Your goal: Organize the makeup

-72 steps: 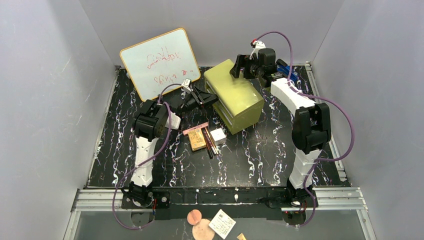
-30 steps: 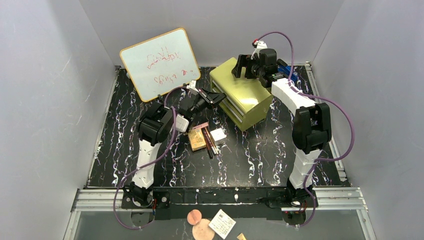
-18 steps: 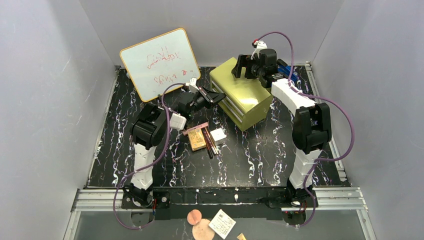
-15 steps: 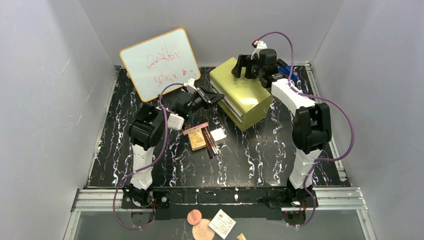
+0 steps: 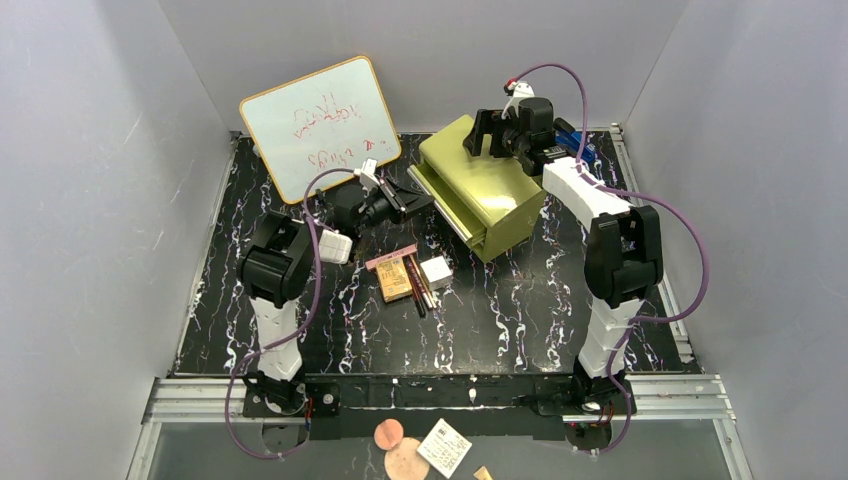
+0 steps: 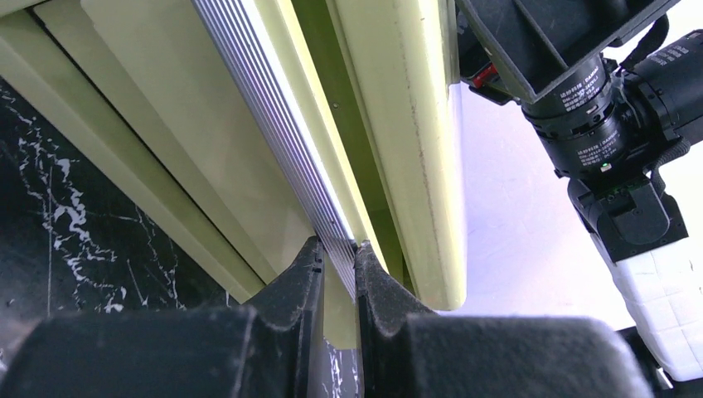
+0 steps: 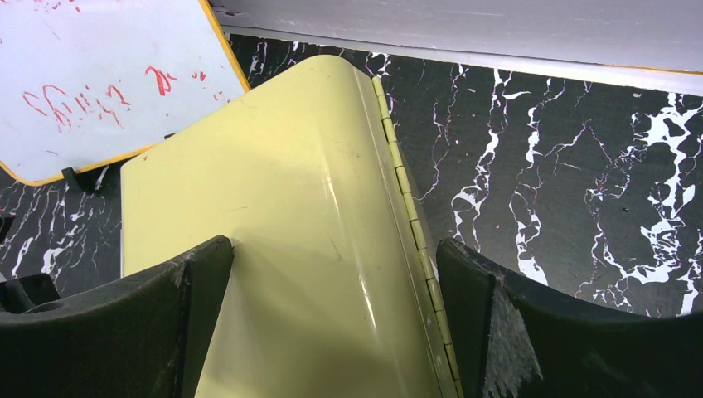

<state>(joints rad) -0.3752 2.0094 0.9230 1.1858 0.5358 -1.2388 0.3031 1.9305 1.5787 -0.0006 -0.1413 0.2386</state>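
The makeup lies in a cluster mid-table: a tan-orange palette (image 5: 394,281), a thin pink case (image 5: 390,258), a small white box (image 5: 435,270) and slim pencils (image 5: 420,283). My left gripper (image 5: 403,205) (image 6: 338,249) is shut on the ribbed silver handle (image 6: 273,124) of the top drawer of the olive-yellow chest (image 5: 480,190). The drawer stands pulled out a little toward the left. My right gripper (image 5: 490,135) (image 7: 332,269) is open and straddles the chest's top (image 7: 273,207) by its hinge. Both grippers are apart from the makeup.
A whiteboard (image 5: 320,125) with red writing leans at the back left, and also shows in the right wrist view (image 7: 83,91). Blue items (image 5: 575,140) lie behind the right arm. Pink discs (image 5: 395,450) and a white card (image 5: 444,447) lie below the table's near edge.
The chest shifted right early on. My left gripper closed on the drawer handle and has now drawn back to the left, sliding the top drawer out. The right gripper stayed on the chest's top.
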